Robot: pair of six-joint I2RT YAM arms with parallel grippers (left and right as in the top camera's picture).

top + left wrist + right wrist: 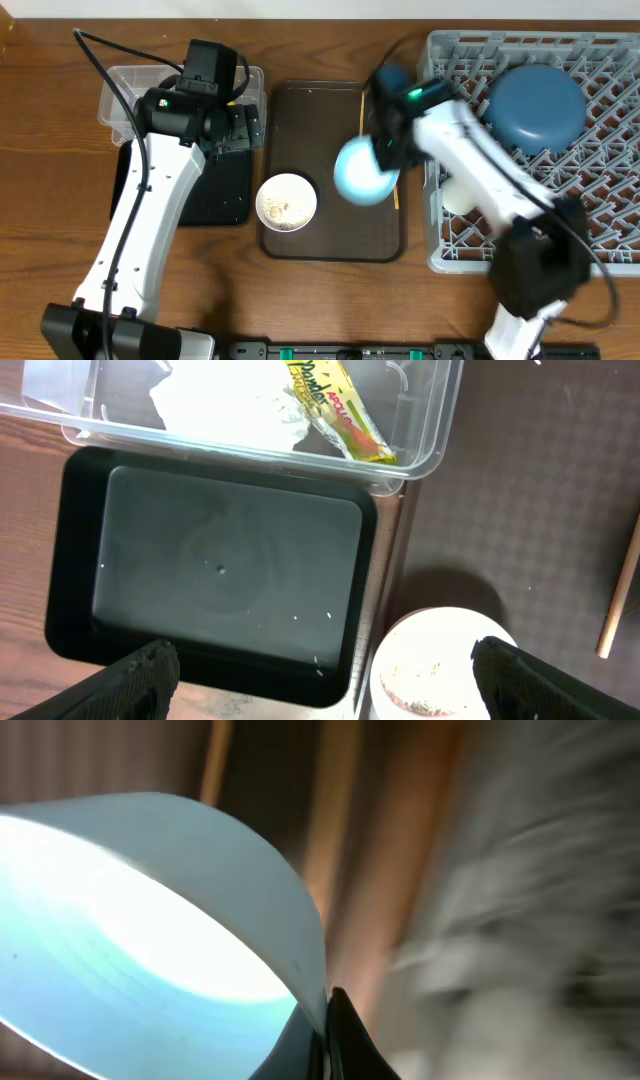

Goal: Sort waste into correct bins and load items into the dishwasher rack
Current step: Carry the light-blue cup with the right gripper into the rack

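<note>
My right gripper (382,150) is shut on the rim of the small light-blue bowl (362,172), holding it above the brown tray's right side; the wrist view shows the bowl (150,910) pinched between the fingers (328,1020). My left gripper (325,670) is open and empty above the black tray (215,565). The clear tub (420,430) holds the crumpled tissue (235,410) and the yellow-green wrapper (340,415). The small white bowl (287,201) with rice grains (425,685) sits on the brown tray. The dark-blue bowl (534,106) and a white cup (458,192) are in the grey rack (600,215).
The brown serving tray (330,245) lies between the bins and the rack. A wooden chopstick (618,600) lies on it at the right. A few rice grains lie in the black tray. The left arm (140,230) crosses over the black tray.
</note>
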